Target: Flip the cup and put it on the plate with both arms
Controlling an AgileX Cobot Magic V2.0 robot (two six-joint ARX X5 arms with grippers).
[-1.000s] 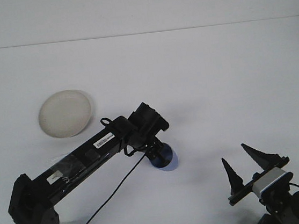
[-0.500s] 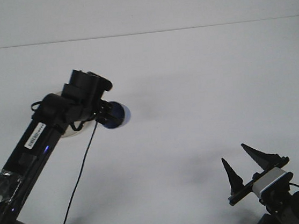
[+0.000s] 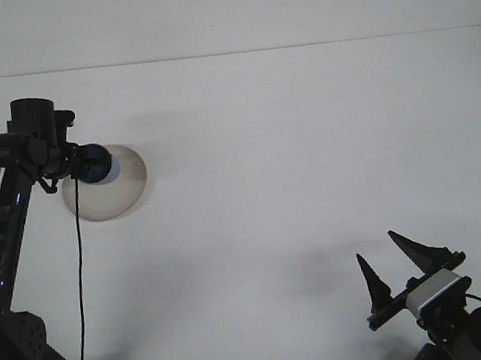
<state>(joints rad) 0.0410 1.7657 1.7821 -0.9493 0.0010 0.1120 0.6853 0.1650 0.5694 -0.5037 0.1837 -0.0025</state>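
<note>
Cup (image 3: 95, 165), blue, sits clamped in the left gripper (image 3: 81, 166), held over the plate (image 3: 124, 186) at the table's (image 3: 307, 155) far left; whether it touches the plate cannot be told. Left arm (image 3: 0, 207) rises steeply along the left edge. Right gripper (image 3: 395, 265) rests at bottom right, well apart from the plate, jaws spread and holding nothing.
</note>
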